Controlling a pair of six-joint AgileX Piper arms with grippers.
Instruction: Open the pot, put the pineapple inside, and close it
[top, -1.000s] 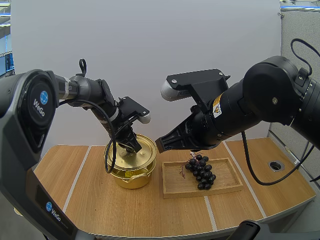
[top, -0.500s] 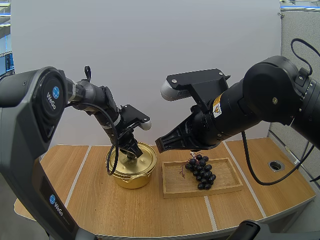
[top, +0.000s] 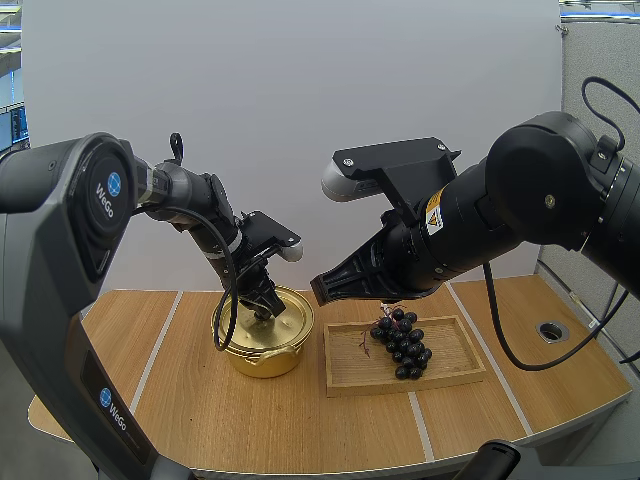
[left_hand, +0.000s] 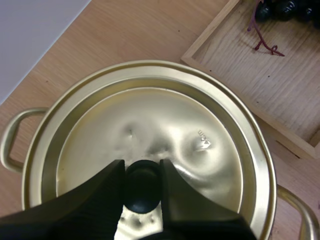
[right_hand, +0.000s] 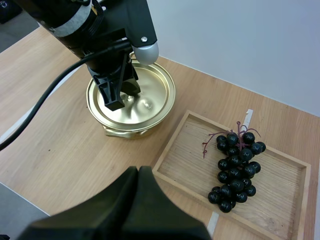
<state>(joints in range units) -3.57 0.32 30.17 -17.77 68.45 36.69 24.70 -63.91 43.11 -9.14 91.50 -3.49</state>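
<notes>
- Your left jaws are clamped on the black knob (left_hand: 143, 185) at the centre of the lid (left_hand: 165, 125), one finger on each side. The lid sits flat on the gold pot (top: 262, 350), which stands on the surface (top: 200, 420) just beside the wooden tray (top: 400, 385).
- The step in hand, as I judge it, is opening the pot. Lift straight up so the lid clears the rim evenly. A tilted pull could drag the light pot along or let the round knob slip out.
- Check that the knob is free before you rise. The knob looks small and smooth.
- Once clear, carry the left hand to the side of the pot away from the tray and leave the lid lying flat.
- Your right jaws are together, holding nothing, and hang above the near side of the tray, between pot and fruit. Keep them out of the left hand's path as it comes up.
- The fruit outside the pot is a bunch of dark grapes (top: 402, 345), not a pineapple. It lies in the tray, apart from the pot, and by my reckoning it stays there; the yellow fruit already in the pot is what goes in.
- Writing: "WeGo" reads on the round badge (top: 107, 190) on the left arm (top: 190, 200).
- A yellow warning label (top: 434, 212) sits on the right arm (top: 540, 190), its text too small to read. A small stamp (left_hand: 204, 144) on the lid is not legible.
</notes>
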